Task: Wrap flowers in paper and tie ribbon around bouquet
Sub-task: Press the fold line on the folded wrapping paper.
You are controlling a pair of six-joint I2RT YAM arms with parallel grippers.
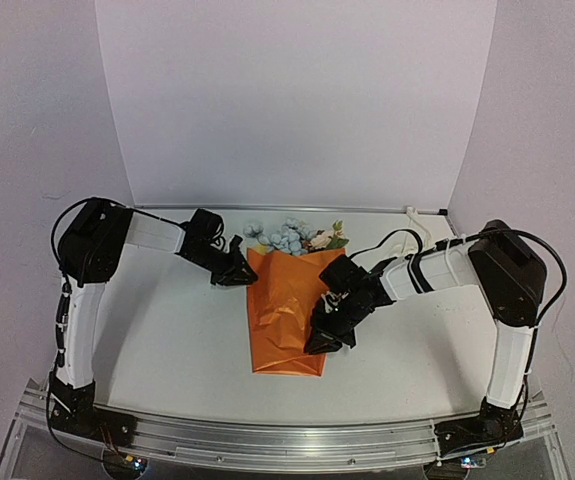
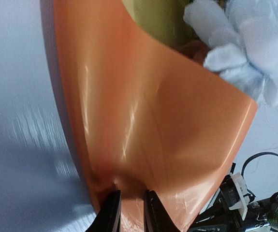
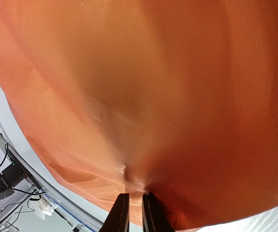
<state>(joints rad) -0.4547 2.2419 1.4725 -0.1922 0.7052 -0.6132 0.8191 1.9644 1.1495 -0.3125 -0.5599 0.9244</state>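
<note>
Paper point(image 1: 285, 318) over flowers point(image 1: 289, 238) (table point(image 1: 167, 345) beneath)

The paper point(image 1: 285, 315) lies mid-counter point(image 1: 177, 340), wrapped over itself, its wider end toward the back wall and its narrower end toward the arms. The flowers point(image 1: 292, 238) poke out of that far end, onto the counter behind it. The left fingers point(image 2: 110, 215) clamp the paper's far left corner. The right fingers point(image 3: 121, 212) clamp its right edge, nearer the front.
</note>
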